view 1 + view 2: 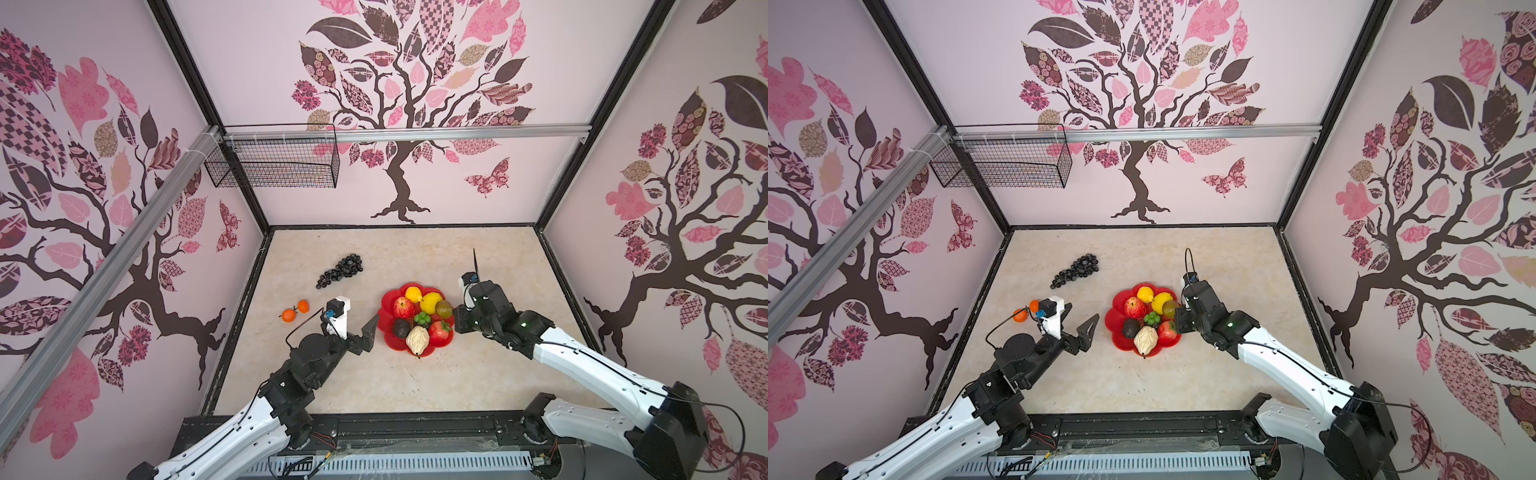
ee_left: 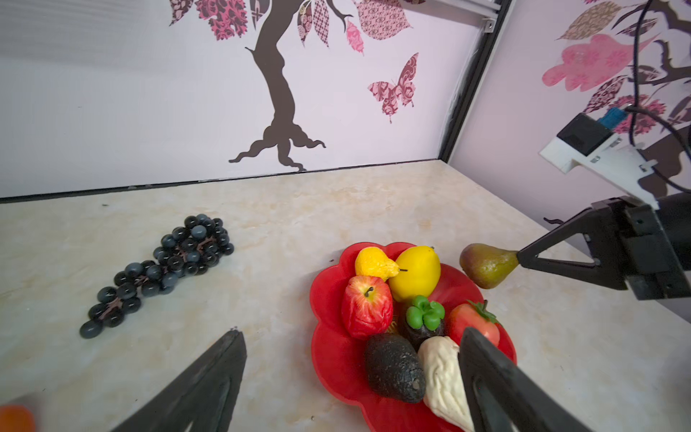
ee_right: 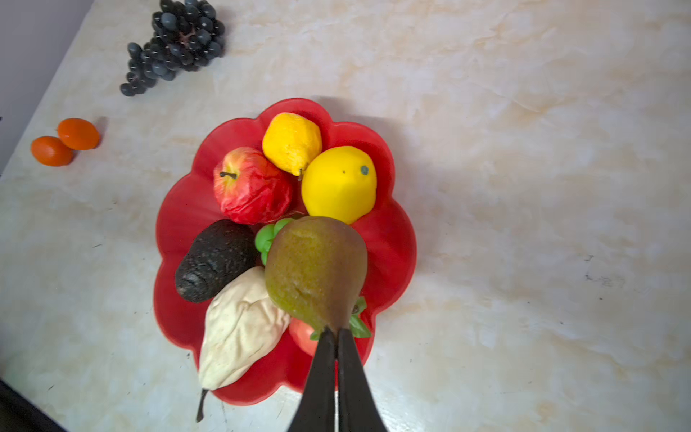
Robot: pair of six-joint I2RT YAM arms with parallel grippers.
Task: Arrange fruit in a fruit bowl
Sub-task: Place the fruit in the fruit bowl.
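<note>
Brown-green pear [image 3: 316,269], neck pinched in the right gripper [image 3: 334,331], extends lengthwise, fat end outward; left gripper [image 2: 351,331] gapes empty.

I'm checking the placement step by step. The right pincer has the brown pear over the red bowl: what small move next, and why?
Probably lower the right pincer a little toward the bare red patch of the bowl beside the big lemon, before opening. It is shut on the narrow end of the brown pear, which hangs above fruit crowding the rest of it.
</note>
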